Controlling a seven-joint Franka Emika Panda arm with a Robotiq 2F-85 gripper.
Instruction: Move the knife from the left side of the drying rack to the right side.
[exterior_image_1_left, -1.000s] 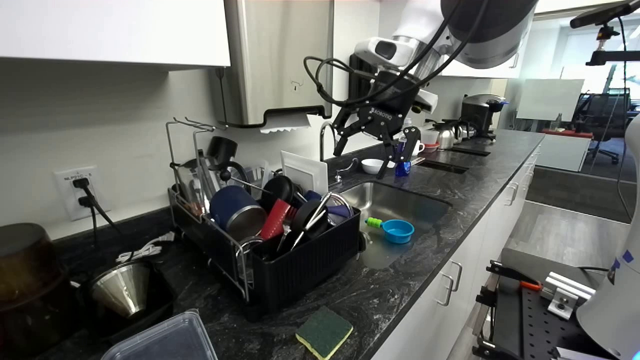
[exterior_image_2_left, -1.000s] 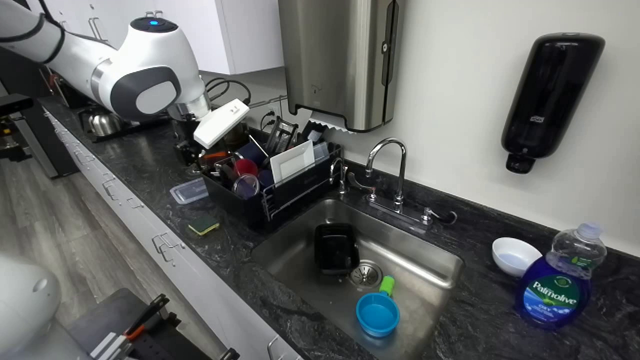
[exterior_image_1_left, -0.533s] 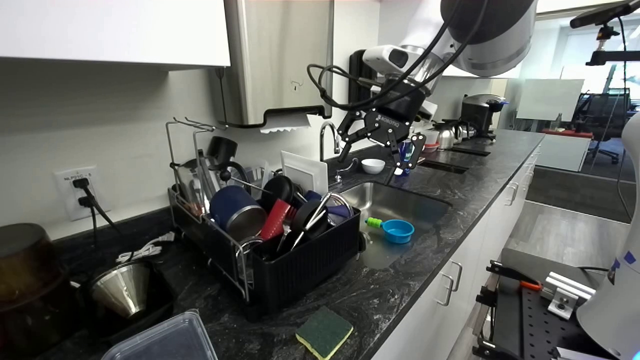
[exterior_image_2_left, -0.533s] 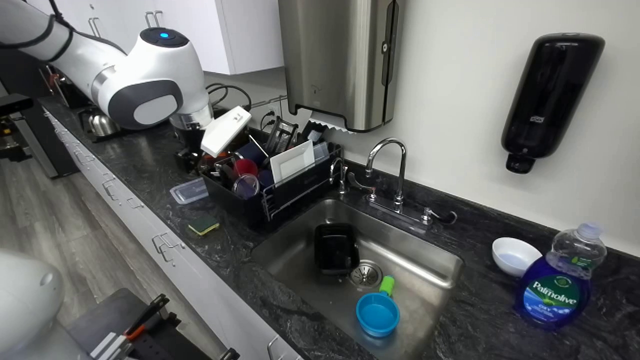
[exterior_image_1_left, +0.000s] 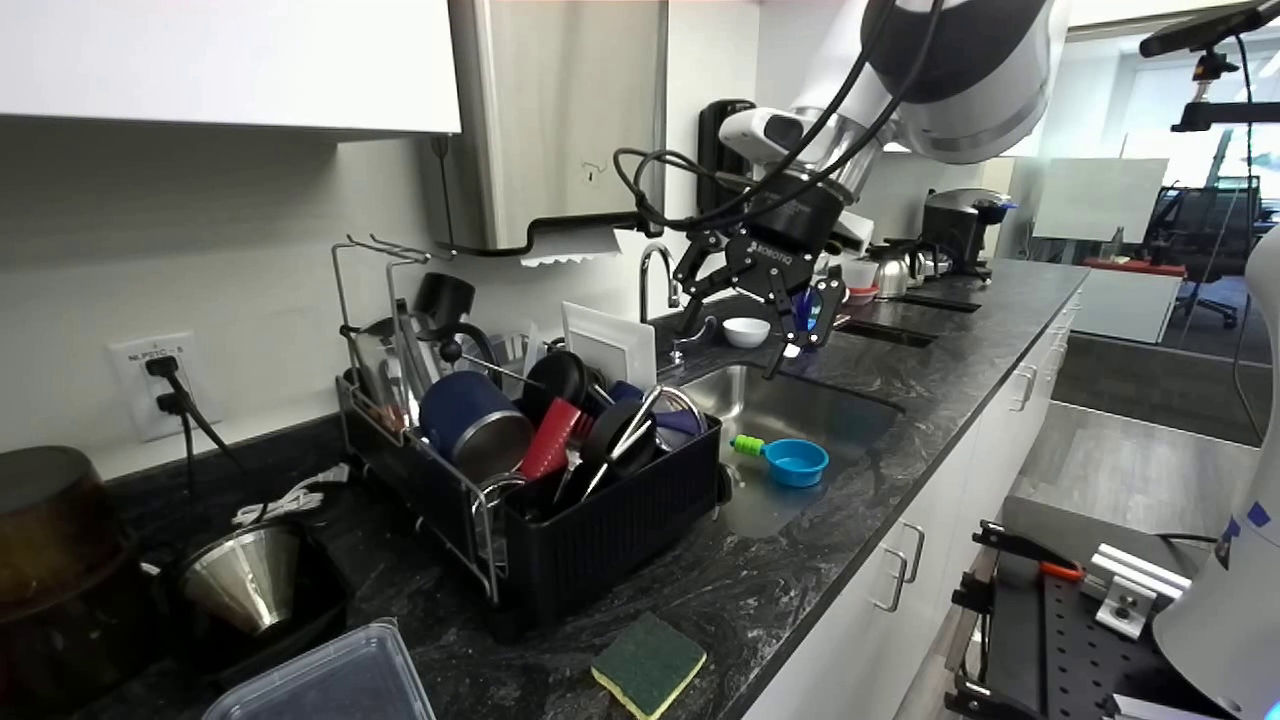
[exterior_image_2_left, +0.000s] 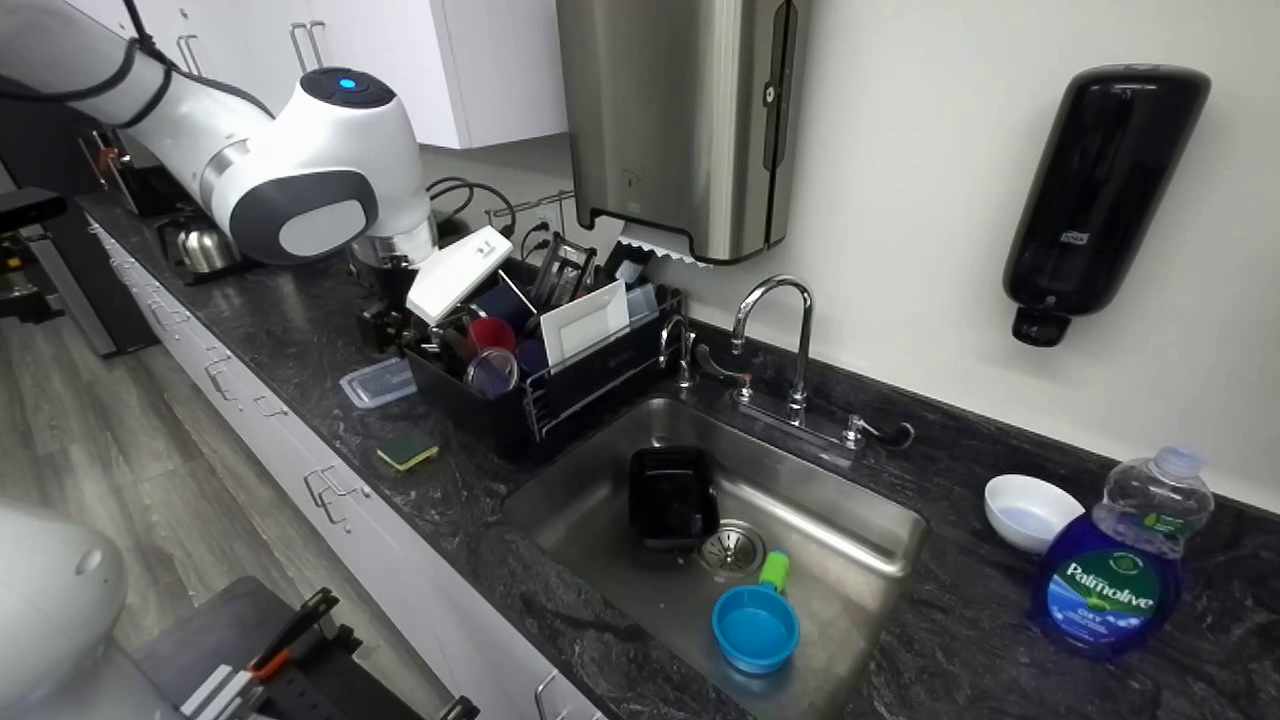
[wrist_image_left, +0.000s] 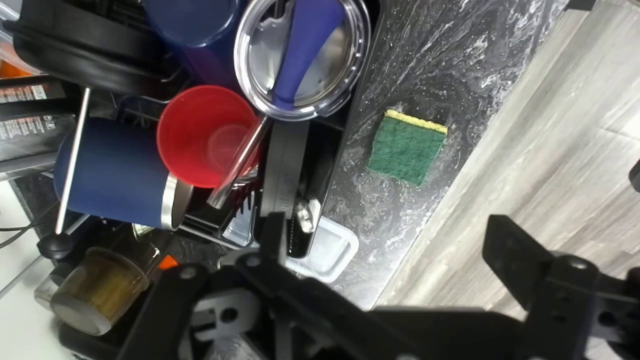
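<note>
"Black drying rack (exterior_image_1_left: 620, 530), pictured beside the sink (exterior_image_2_left: 840, 540): which step is in hand?"

"Probably the reach, before any grasp. The knife, hard to confirm, may be the dark flat piece (wrist_image_left: 285, 165) along the rack's edge away from the wall (exterior_image_2_left: 900, 200); the next move calls for lining up above it."

"And the gripper (wrist_image_left: 387, 232)?"

"Fingers (wrist_image_left: 517, 260) spread wide, grasping nothing; any contact is unclear."

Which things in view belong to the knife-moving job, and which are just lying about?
Part of the job:
gripper, standing open
black drying rack
knife, which I can't pick out for certain

Just lying about:
green-and-yellow sponge
blue scoop with a green handle
black tub
white bowl
Palmolive dish soap bottle
</note>
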